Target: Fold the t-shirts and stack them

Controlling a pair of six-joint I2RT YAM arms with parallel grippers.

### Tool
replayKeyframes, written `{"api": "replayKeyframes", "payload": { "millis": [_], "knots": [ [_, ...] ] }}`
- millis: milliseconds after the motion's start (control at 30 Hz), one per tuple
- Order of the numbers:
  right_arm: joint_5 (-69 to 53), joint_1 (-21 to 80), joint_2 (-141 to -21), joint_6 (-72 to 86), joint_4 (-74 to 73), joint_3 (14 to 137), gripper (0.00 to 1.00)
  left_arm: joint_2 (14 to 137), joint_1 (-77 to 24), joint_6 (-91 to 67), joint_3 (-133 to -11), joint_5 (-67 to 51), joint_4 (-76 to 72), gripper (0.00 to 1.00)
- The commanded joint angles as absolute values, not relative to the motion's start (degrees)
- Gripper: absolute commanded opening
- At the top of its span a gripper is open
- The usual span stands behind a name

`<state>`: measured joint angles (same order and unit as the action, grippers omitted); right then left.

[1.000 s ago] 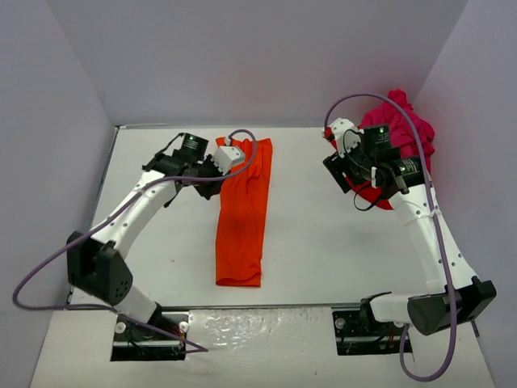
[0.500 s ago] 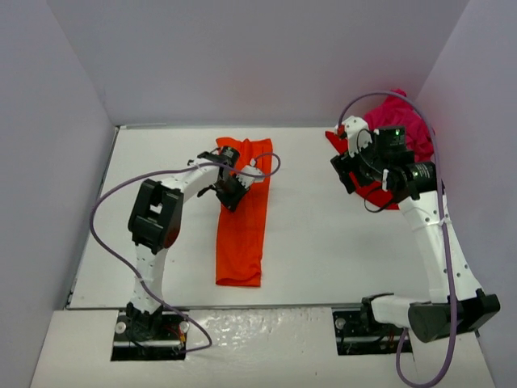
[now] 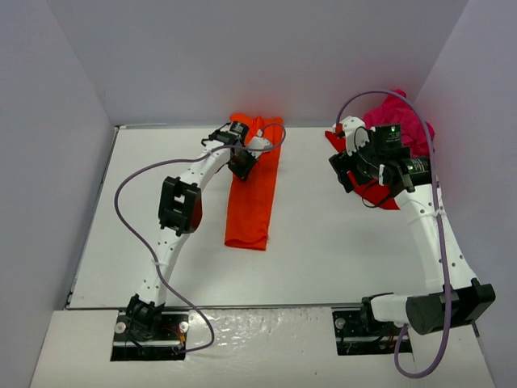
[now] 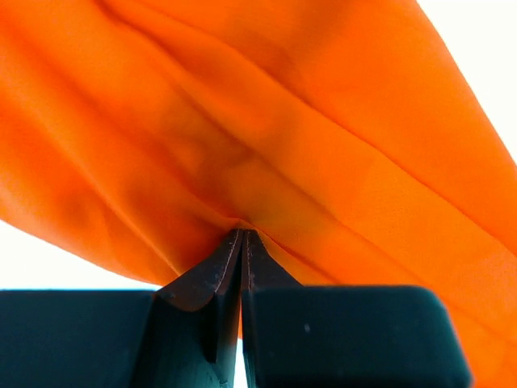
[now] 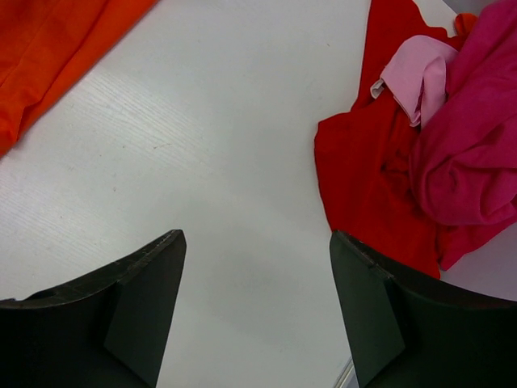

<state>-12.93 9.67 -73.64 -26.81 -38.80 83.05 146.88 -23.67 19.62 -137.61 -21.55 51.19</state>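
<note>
Left end effector (image 4: 242,236) pinches orange shirt (image 3: 252,198) (far end; pile (image 5: 460,153) well apart).

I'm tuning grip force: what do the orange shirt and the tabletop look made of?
Orange shirt: thin matte cloth, likely a soft knit; it gathers into fine folds where the left gripper pinches it. Tabletop: hard white board with faint grain lines; laminate or painted wood, cannot tell.

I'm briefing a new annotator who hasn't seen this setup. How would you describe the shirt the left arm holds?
On the white table, left of centre, the orange shirt lies as one long narrow strip, pinched near its far end by the left gripper. The red shirt and magenta shirt sit crumpled together at far right; this one lies alone, stretched out.
</note>
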Motion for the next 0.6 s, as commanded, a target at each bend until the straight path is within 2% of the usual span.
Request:
{"api": "replayKeyframes", "payload": {
  "millis": [0,367,567],
  "knots": [
    [-13.4,9.3,-74.6,-26.2,-36.8,84.9,0.69,148.7,-21.3,17.5,-143.3,-19.2,54.9,0.00],
    [-14.5,9.2,-72.0,-26.3,-36.8,84.0,0.70,128.0,-24.1,19.2,-114.0,-23.3,45.6,0.00],
    [-14.6,9.2,-71.4,-26.0,-36.8,84.2,0.70,122.2,-26.6,20.0,-105.5,-23.2,42.6,0.01]
  ]
}}
